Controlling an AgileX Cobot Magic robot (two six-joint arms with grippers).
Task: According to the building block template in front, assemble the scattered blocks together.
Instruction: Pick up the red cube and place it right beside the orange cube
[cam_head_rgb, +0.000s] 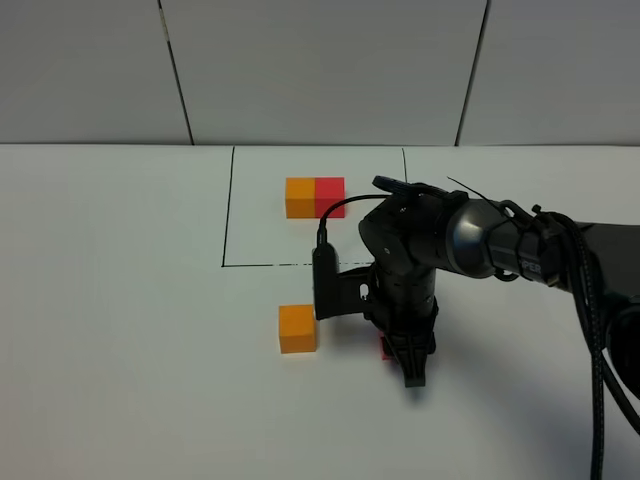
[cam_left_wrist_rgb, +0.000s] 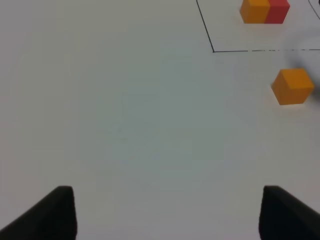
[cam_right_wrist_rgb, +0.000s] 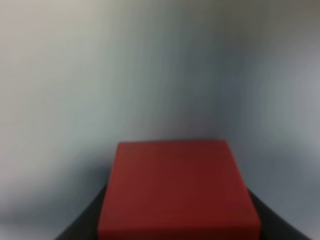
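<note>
The red cube (cam_right_wrist_rgb: 177, 190), pinched in the closed right gripper (cam_head_rgb: 411, 368), sits right of the orange cube (cam_head_rgb: 297, 329), nearer than the template (cam_head_rgb: 315, 197). The left gripper (cam_left_wrist_rgb: 167, 215) is open and empty. Next, bring the red cube left, flush against the orange.

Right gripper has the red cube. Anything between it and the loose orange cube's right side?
Nothing visible. Only bare white table lies between the small matte red cube in the right gripper and the loose matte orange cube; the arm's own black camera housing overlaps that gap in the high view.
</note>
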